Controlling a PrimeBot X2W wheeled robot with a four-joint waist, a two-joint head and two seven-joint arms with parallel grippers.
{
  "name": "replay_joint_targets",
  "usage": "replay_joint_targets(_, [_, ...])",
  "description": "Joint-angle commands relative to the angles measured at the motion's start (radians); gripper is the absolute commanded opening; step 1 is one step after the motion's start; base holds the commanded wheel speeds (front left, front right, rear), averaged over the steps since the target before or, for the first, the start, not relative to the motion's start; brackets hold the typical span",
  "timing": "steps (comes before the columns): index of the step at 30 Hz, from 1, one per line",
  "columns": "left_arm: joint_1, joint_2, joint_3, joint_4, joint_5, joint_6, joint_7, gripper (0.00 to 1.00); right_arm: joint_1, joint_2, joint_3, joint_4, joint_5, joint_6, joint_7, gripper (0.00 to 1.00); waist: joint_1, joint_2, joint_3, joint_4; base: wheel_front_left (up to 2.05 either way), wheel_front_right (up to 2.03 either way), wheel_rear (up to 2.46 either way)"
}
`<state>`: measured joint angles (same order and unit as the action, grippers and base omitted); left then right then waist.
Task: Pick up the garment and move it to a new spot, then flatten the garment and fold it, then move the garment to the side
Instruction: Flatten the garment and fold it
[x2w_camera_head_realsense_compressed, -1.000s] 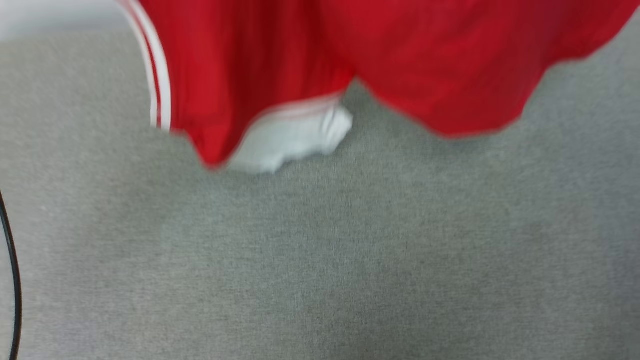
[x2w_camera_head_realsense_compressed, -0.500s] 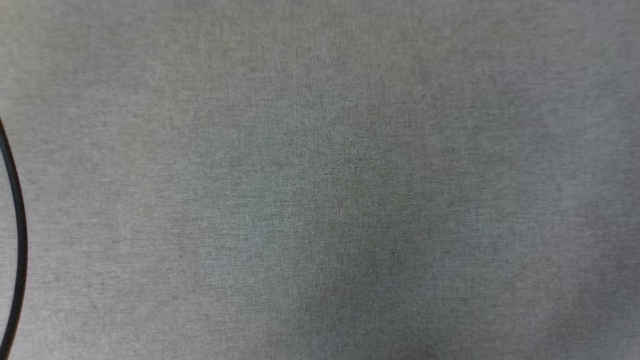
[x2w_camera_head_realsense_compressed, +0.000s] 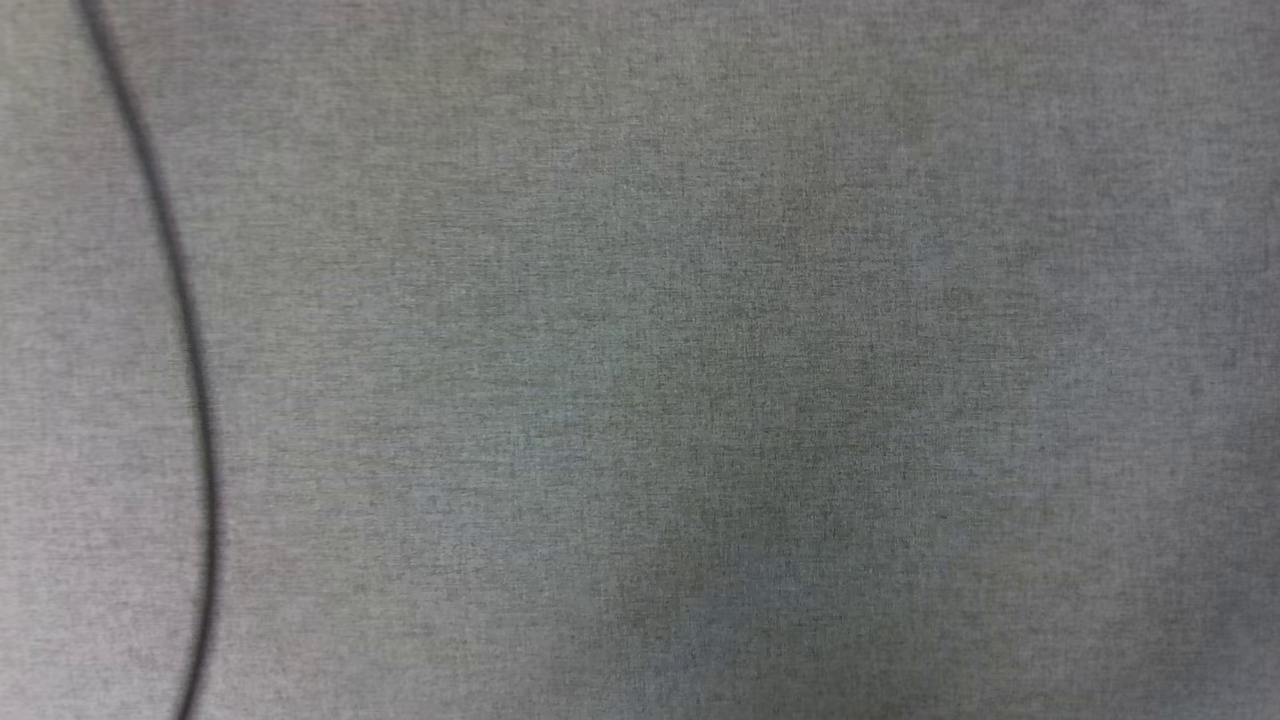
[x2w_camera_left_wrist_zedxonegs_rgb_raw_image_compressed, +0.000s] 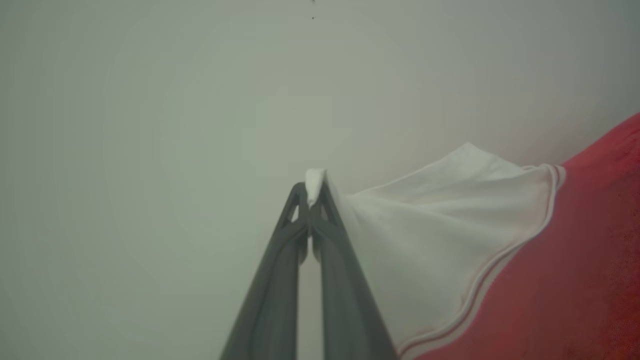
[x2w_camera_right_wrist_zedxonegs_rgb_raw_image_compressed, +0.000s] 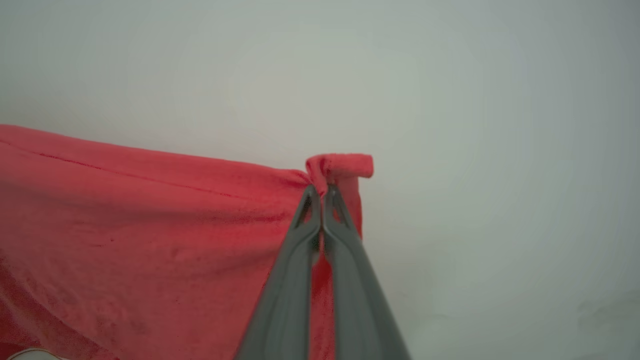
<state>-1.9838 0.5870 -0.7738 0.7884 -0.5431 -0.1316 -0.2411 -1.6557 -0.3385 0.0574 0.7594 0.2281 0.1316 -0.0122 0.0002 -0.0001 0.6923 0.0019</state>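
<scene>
In the left wrist view my left gripper (x2w_camera_left_wrist_zedxonegs_rgb_raw_image_compressed: 311, 192) is shut on the tip of the garment's white sleeve (x2w_camera_left_wrist_zedxonegs_rgb_raw_image_compressed: 440, 235), which spreads to the right and joins the red body (x2w_camera_left_wrist_zedxonegs_rgb_raw_image_compressed: 575, 280) past a red-white striped trim. In the right wrist view my right gripper (x2w_camera_right_wrist_zedxonegs_rgb_raw_image_compressed: 321, 192) is shut on a bunched red edge of the garment (x2w_camera_right_wrist_zedxonegs_rgb_raw_image_compressed: 150, 220); the red cloth stretches away to the left and hangs below. Both pinched corners are held up against a plain pale background.
The head view looks down on a grey cloth surface (x2w_camera_head_realsense_compressed: 700, 400). A thin black cable (x2w_camera_head_realsense_compressed: 190, 380) curves down its left side.
The head view has shifted: the red and white garment at its top one second ago has left that view, and the black cable now sits further right.
</scene>
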Motion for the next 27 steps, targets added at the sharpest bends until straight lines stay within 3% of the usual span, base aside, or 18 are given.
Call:
replay_joint_targets(1, [0.051, -0.008, -0.012, -0.001, -0.012, 0.002, -0.011, 0.0, 0.038, 0.01, 0.01, 0.019, 0.009, -0.002, -0.021, 0.0, -0.0002, 0.0001, -0.007, 0.005, 0.0, 0.0, 0.0])
replay_joint_targets(5, [0.201, -0.024, -0.033, -0.036, -0.045, 0.002, -0.024, 0.0, 0.118, 0.026, 0.051, 0.047, 0.033, -0.002, -0.068, 0.0, -0.0002, 0.0001, -0.036, 0.011, 0.0, 0.0, 0.0])
replay_joint_targets(14, [0.603, -0.037, 0.031, -0.221, -0.073, 0.009, -0.026, 0.0, 0.384, 0.033, 0.103, 0.066, 0.11, -0.002, -0.121, 0.0, -0.0002, 0.0001, -0.17, 0.013, 0.0, 0.0, 0.0])
replay_joint_targets(27, [1.221, 0.041, -0.019, -0.459, -0.181, 0.081, 0.004, 0.0, 0.845, 0.001, 0.139, 0.026, 0.314, -0.002, -0.073, 0.0, -0.0002, 0.0001, -0.416, 0.036, 0.0, 0.0, 0.0])
